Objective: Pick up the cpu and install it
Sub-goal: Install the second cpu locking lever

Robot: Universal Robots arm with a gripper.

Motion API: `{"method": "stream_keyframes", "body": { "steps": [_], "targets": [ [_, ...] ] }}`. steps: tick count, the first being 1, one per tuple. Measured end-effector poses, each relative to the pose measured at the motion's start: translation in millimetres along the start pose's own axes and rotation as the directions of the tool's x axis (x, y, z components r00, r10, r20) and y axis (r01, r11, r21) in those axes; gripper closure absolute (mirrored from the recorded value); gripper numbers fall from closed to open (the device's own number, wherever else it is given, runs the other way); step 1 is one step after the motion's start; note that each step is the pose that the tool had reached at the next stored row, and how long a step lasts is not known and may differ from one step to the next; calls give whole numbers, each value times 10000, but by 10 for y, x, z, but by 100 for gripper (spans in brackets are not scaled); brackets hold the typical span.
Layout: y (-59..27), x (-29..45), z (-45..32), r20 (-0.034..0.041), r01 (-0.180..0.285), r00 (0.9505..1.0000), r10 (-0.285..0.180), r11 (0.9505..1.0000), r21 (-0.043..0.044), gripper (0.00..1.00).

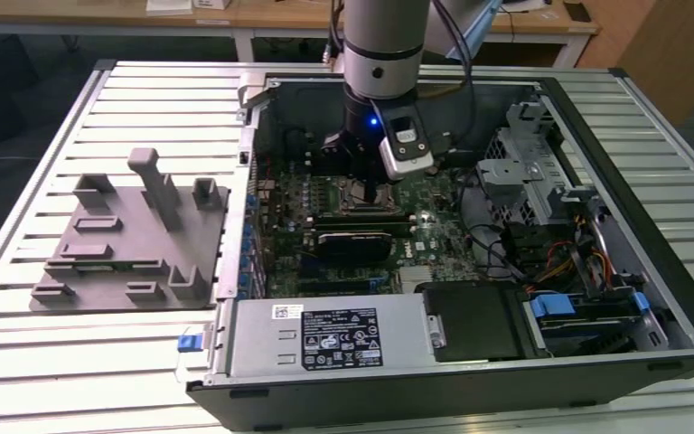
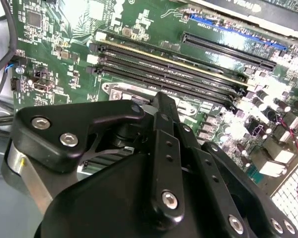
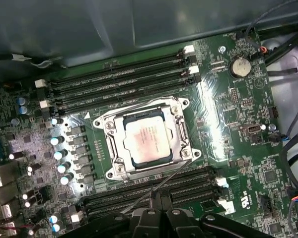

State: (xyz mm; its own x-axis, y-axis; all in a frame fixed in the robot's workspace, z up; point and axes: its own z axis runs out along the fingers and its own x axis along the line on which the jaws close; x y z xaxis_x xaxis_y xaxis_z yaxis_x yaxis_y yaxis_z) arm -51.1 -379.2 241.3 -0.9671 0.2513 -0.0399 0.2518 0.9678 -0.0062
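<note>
Currently your cpu (image 3: 146, 142) sits seated in the motherboard socket (image 3: 148, 140), between the memory slots (image 3: 116, 80). Your end effector (image 1: 378, 194) hangs inside the open computer case (image 1: 636, 271) directly above the socket; its fingers are together.

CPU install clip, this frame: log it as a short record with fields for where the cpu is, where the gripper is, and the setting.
cpu: silvery square chip lying in the motherboard socket, seen in the first wrist view
gripper: down inside the open computer case, above the motherboard; fingers together
grey tray: on the slatted table, to the exterior view's left of the case
</note>
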Motion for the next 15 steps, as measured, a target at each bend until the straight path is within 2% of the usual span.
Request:
{"method": "stream_keyframes", "body": {
  "steps": [7,15],
  "targets": [
    [-18,10,39,-1,1,10000,-1,10000,3,89],
    [-20,18,50,2,88,10000,-88,10000,-6,89]
  ]
}}
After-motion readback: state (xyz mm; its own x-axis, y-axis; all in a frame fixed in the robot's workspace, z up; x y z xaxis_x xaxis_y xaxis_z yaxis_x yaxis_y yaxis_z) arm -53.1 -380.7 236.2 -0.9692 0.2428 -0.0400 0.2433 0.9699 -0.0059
